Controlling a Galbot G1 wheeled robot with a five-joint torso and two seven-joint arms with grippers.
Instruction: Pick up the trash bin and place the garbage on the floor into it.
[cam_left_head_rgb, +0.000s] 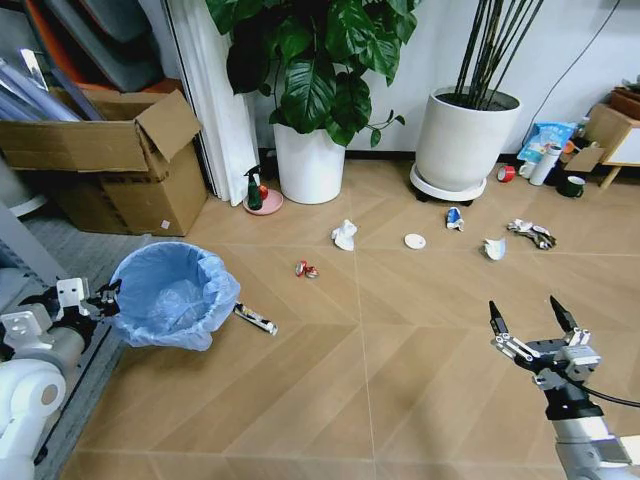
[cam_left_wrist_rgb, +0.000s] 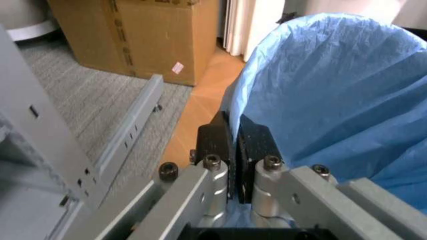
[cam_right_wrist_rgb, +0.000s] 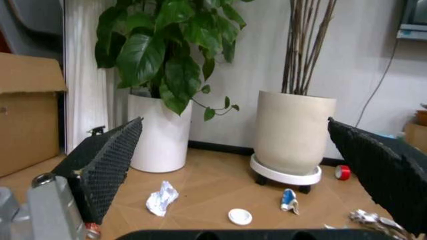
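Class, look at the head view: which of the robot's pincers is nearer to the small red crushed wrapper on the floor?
Left. The left pincer is shut on the trash bin rim, across the bin from the red wrapper. The right pincer hangs open over bare floor, farther off.

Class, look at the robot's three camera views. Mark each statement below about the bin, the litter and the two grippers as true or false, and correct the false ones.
1. The left gripper is shut on the bin's bag-lined rim. True.
2. The right gripper holds a piece of crumpled paper. False: it is open and empty, above bare floor.
3. The white disc lies inside the bin. False: it lies on the floor, in front of the plant pots.
4. The crumpled paper lies on the floor, apart from the bin. True.
5. The red wrapper rests against the bin. False: it lies apart from it, between the bin and the disc.
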